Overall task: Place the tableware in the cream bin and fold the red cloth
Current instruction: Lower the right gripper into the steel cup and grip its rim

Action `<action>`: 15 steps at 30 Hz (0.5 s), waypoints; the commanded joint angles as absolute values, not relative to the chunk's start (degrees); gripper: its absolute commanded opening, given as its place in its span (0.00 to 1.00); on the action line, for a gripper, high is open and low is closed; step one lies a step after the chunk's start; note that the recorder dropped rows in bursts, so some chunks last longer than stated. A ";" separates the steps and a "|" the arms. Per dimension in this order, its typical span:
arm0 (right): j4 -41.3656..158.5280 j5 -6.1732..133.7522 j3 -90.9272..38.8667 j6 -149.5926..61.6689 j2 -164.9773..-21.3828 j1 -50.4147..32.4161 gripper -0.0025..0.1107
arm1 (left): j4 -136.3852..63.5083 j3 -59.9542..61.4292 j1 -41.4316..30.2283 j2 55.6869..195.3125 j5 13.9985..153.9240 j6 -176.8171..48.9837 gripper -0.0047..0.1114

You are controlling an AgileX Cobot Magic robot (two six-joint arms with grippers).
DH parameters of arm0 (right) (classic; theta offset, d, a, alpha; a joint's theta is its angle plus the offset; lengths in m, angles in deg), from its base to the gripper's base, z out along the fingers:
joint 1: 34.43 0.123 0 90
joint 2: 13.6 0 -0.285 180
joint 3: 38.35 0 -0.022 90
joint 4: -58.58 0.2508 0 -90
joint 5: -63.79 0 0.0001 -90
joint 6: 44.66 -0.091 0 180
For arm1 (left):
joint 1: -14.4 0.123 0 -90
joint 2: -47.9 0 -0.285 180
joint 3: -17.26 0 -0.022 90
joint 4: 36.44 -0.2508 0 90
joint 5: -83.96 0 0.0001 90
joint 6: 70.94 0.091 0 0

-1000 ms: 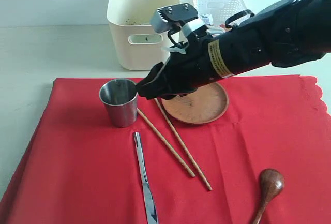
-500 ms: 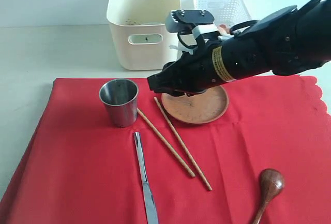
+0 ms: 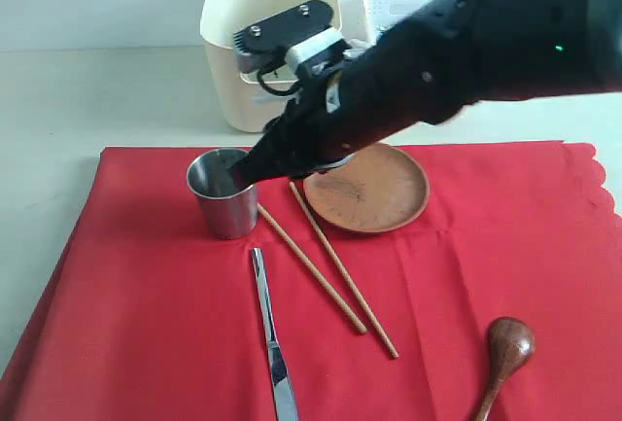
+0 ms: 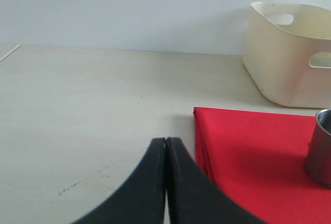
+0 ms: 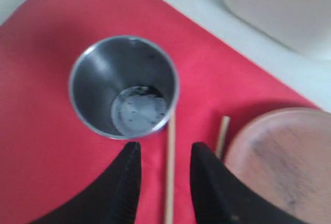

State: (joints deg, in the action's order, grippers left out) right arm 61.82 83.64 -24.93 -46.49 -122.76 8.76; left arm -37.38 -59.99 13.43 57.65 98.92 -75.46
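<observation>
While the right fingers [image 5: 126,182] stand apart with nothing clamped between them, their tips hang just beside the rim of the cup [image 3: 225,202], left of centre in the exterior view. Whether they touch it cannot be told. The chopsticks [image 3: 313,269] slant side by side from beside the cup toward the lower middle, and one shows through the gap between the fingers. The plate [image 3: 374,197] sits right of them at centre, partly under the arm. The knife [image 3: 272,333] lies below the cup, reaching the bottom edge. The spoon [image 3: 505,348] is in the lower right corner. All rest on the cloth [image 3: 146,324], spread over the lower half. The bin [image 3: 228,52] stands upright on the worktop [image 3: 97,100] at top centre, apart from the cloth. The left fingers [image 4: 155,188] are pressed together, holding nothing, near the cloth's edge.
</observation>
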 commanded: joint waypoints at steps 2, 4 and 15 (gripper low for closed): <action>69.41 88.33 -33.66 -44.66 -127.64 9.07 0.41 | -37.04 -59.95 13.14 57.95 98.68 -75.17 0.05; 66.52 88.43 -35.85 -47.01 -129.08 9.07 0.48 | -37.04 -59.95 13.14 57.95 98.68 -75.17 0.05; 62.44 97.88 -48.29 -49.15 -139.26 6.88 0.64 | -37.04 -59.95 13.14 57.95 98.68 -75.17 0.05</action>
